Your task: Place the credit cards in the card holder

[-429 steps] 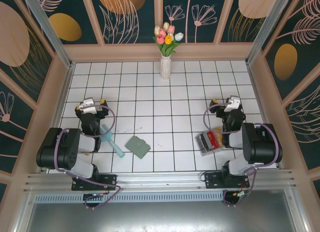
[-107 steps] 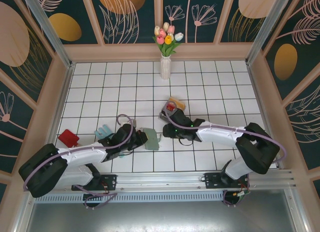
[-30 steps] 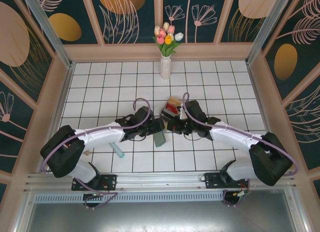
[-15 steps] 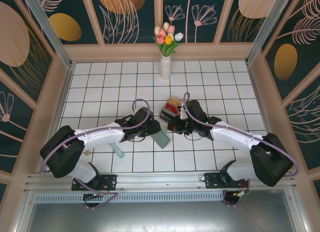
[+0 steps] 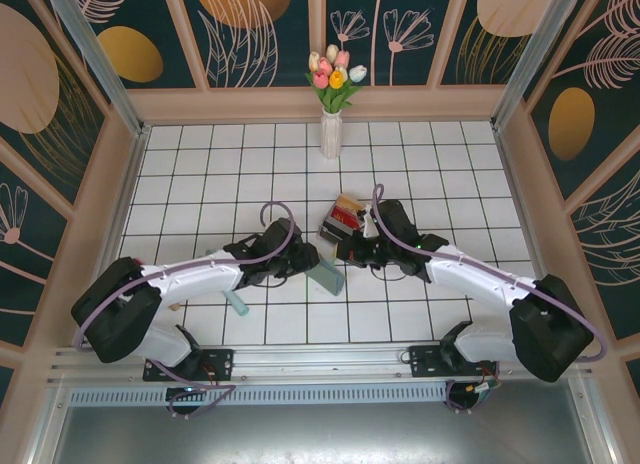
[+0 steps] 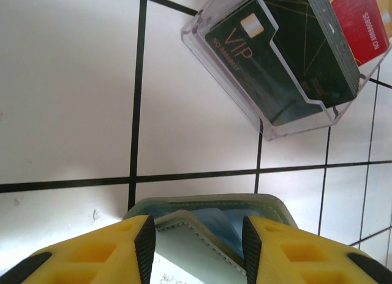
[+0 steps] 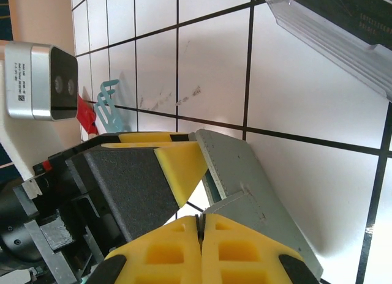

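L tool (image 6: 196, 238) clamps card holder (image 7: 263, 210) by its sides; R tool (image 7: 200, 221) nipped tight on its flap. Just beyond, clear card box (image 6: 275, 130) on bench (image 6: 67, 82).

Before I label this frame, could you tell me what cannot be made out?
Slots of the card holder: left wrist view, cut by bottom edge and left tool.
Red card: same view, cut by the corner.
Whether right tool pinches the card holder: right wrist view, hidden at its tips.

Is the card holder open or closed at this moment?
Partly open. In the left wrist view the card holder has its two leaves parted, with the blue inside visible between them.
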